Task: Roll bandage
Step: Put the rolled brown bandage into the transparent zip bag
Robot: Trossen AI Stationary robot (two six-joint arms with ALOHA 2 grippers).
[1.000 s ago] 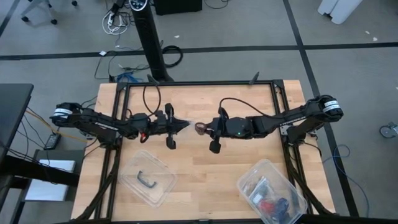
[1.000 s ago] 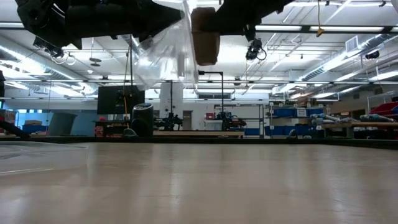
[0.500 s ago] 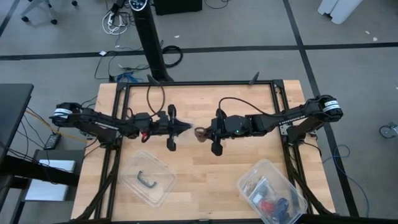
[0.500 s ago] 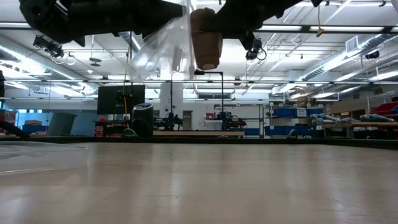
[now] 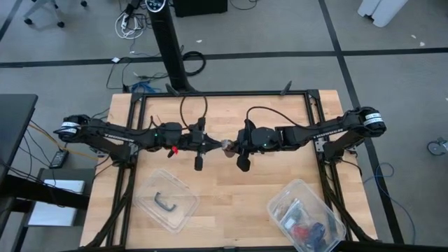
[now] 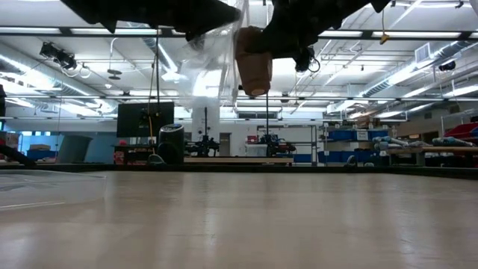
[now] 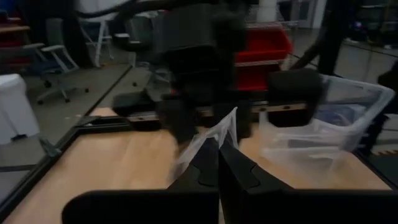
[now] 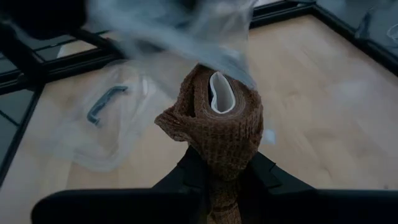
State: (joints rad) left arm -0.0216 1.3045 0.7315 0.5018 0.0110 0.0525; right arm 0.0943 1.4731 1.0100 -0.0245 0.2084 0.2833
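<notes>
The rolled dark brown fabric bandage (image 8: pixel 217 127), pinched in my right gripper (image 8: pixel 219 163), meets the clear plastic wrapper (image 7: pixel 210 138) nipped in my left gripper (image 7: pixel 217 163); bagging it seemingly comes next.

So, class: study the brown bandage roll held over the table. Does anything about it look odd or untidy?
Yes. The brown fabric bandage roll, gripped in the right pincer, has a loose, ragged outer wrap, and crinkled clear plastic film, pinched by the left pincer, hangs against it.

Left hand (image 5: pixel 218 144) now nearer bandage (image 5: pixel 227 146)

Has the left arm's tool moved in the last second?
Yes. The left tool moved rightward above the wooden table, toward the brown fabric bandage roll.
</notes>
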